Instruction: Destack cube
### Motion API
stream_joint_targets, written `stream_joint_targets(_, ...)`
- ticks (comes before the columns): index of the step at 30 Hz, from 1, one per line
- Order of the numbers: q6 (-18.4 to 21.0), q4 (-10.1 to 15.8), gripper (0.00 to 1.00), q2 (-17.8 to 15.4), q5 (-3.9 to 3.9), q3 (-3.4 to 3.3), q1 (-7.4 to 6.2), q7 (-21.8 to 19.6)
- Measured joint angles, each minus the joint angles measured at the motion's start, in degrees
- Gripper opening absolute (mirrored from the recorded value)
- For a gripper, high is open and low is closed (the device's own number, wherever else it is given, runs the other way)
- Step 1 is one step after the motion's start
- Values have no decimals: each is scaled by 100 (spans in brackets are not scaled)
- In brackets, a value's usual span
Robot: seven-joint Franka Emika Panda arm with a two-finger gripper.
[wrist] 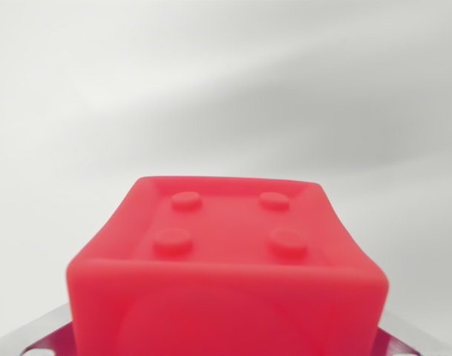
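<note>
Cube (226, 259): red, fills the lower middle of my wrist view, very close to the camera.

Jaws: parts of both fingers show in this frame. At the bottom corners I see only slivers of pale metal plate with a dark red strip beneath, one at the wrist view's left (40, 334) and one at the wrist view's right (404, 337). These belong to my fingers. State of my jaws: cannot tell, whether apart or clamped on the cube.

Cube detail: upper face is recessed inside a raised rim and carries four round studs in a two-by-two pattern. Near face is plain, slightly out of focus, with a faint rounded shape showing through or moulded in its lower part. Edges and corners are rounded. Material looks smooth and slightly glossy.

Position: cube sits centred left to right, its near face cut off by the bottom edge of the frame. What it rests on is hidden; I cannot see whether another cube lies below it.

Surroundings: behind and around the cube there is a pale grey-white surface (226, 89), blurred, with soft diagonal shading across the upper half.
</note>
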State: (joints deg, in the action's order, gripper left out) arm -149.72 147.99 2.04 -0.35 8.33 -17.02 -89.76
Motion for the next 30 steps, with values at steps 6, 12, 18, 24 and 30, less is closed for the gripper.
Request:
stream_joint_targets(6, -234, 12, 0, 222, -65, -5, 0, -53)
stream_joint_targets(12, -487, 15, 0, 483, -154, -21, 0, -116)
stream_joint_targets(18, -722, 13, 0, 719, -250, -46, 0, -184)
stream_joint_targets(24, -958, -7, 0, 984, -361, -81, -11, -263)
stream_joint_targets(30, -1150, -32, 0, 1201, -453, -129, -39, -335)
